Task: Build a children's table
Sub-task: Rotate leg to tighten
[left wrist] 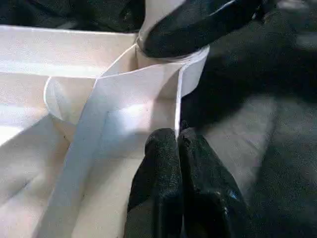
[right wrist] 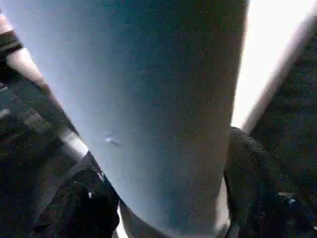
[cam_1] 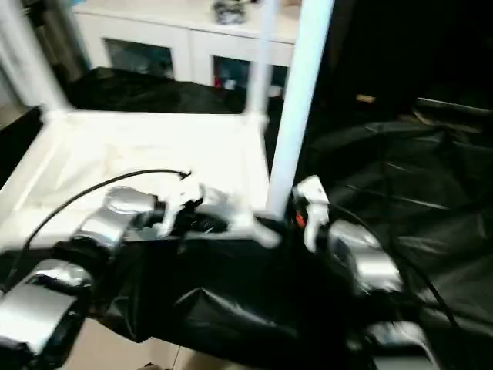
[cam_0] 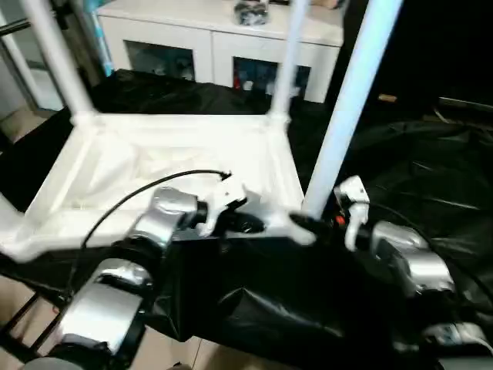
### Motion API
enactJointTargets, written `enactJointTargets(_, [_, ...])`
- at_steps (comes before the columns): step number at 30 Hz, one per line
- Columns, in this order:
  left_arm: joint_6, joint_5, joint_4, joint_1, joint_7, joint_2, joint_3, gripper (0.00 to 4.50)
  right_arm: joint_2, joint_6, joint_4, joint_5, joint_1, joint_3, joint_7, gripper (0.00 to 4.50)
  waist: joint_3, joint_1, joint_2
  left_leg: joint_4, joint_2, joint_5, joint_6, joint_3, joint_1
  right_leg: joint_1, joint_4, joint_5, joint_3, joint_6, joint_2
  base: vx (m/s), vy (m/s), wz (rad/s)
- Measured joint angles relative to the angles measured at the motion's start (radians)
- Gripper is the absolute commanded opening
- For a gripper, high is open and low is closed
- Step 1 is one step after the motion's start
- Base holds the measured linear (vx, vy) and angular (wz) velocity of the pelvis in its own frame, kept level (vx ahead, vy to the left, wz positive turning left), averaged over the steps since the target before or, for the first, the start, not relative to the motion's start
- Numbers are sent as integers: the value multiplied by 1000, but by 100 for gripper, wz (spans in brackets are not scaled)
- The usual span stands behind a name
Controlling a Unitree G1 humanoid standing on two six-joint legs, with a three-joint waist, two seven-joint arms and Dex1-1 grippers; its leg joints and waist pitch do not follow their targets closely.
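Black sheet [cam_0: 431, 185] under upturned table [cam_0: 169, 166] | left hand [left wrist: 178, 144] clenched at rim | right hand [cam_0: 312, 225] grasping leg [cam_0: 350, 100]

**Bright white plastic, dark cloth, soft focus**

Both head views are blurred, the right eye view more so. The upturned table top [cam_0: 166, 166] glares nearly featureless white, while the black sheet [cam_0: 431, 185] around it swallows detail. Ahead of the left gripper [left wrist: 177, 141], the white rim is readably exposed. Between the right gripper's jaws, the leg [right wrist: 148, 99] looms blue-grey, shaded and unfocused, with blown-out white beside it.
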Motion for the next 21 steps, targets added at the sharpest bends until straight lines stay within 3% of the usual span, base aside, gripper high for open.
enactJointTargets(4, [14,7,17,-6,113,-50,11,0,61,-20,59,-11,-41,-45,-194,255,-1,-10,-1,0,0,0,0,-1,0,1,0,0,0,1,0,0,0,0])
enactJointTargets(7, [17,12,17,-7,141,-60,11,0,78,-54,80,-17,-47,-52,-239,255,-1,-15,0,0,0,0,0,-1,0,1,0,1,-1,0,0,0,0,0])
enactJointTargets(8, [17,13,17,-7,141,-60,12,0,81,-70,88,-20,-46,-52,-241,306,-1,-17,0,0,0,0,0,-1,0,1,0,1,-1,0,0,0,0,0])
enactJointTargets(15, [-1,22,17,-7,145,-60,6,0,78,-95,90,-37,-43,-51,-203,363,-1,-19,0,0,-1,0,0,-1,-1,1,-1,1,0,0,0,0,0,0])
enactJointTargets(21, [-17,23,13,-8,136,-79,-14,0,-55,-113,7,-45,32,4,-26,368,-1,6,1,-2,-1,0,0,-1,-2,2,-1,-1,0,2,-1,0,0,0])
